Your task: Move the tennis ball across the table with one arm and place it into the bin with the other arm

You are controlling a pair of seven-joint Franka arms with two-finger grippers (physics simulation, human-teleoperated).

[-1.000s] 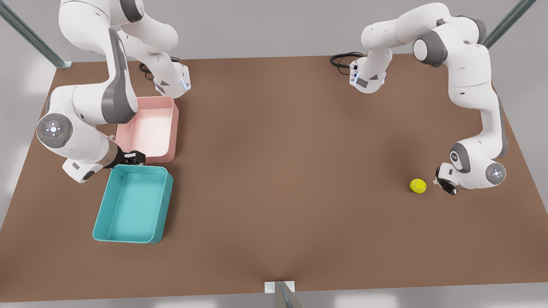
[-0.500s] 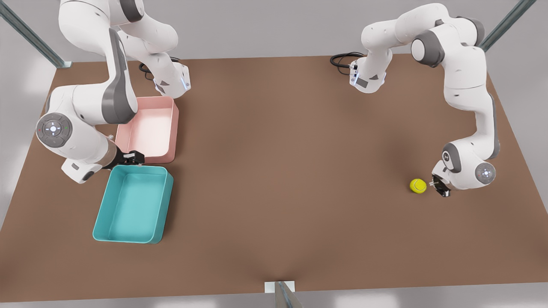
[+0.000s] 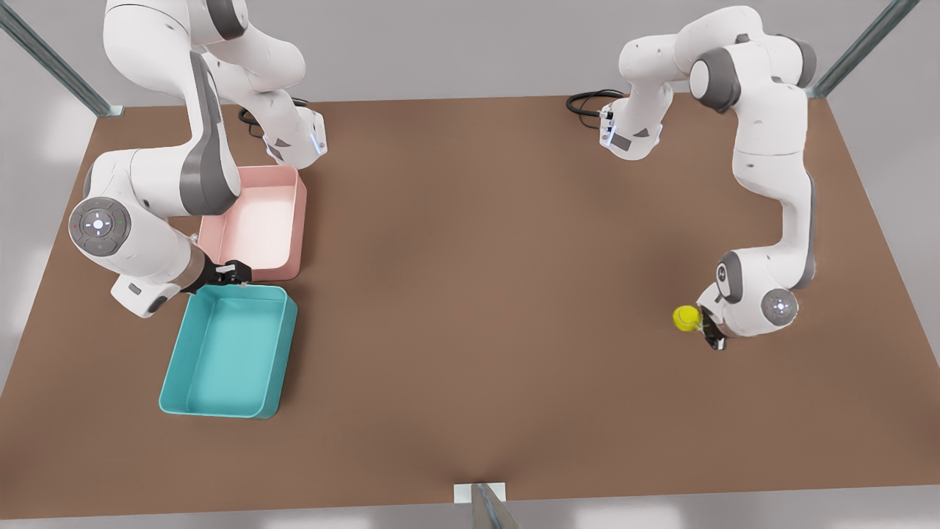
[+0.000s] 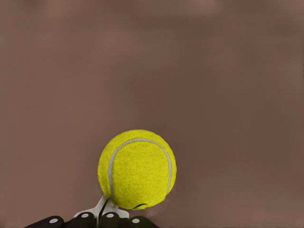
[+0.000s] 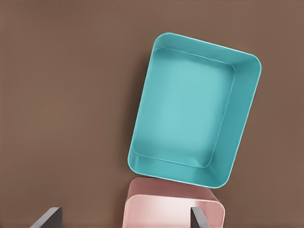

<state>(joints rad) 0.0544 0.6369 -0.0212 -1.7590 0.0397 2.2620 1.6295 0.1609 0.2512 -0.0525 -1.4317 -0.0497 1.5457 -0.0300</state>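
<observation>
- Since one second ago my left gripper [image 3: 706,323] has travelled toward the front view's left and reached the tennis ball [image 3: 687,317]; the ball has also shifted a little to that side.
- The tennis ball lies on the table [image 3: 485,294], on the front view's right part, well apart from both tubs. My left gripper touches it on the side away from the tubs.
- In the left wrist view the ball [image 4: 137,169] sits directly in front of my fingers [image 4: 107,219], which look closed together behind it (they are beside the ball, not around it).
- My right gripper [image 3: 228,275] waits at the front view's left, above the place where the bin [image 3: 286,345] and the pink tub [image 3: 294,220] meet.
- In the right wrist view I see two finger tips [image 5: 47,217] standing wide apart, with nothing between them.
- The bin [image 5: 244,118] has nothing inside it, and its short end almost touches the pink tub [image 5: 171,211].
</observation>
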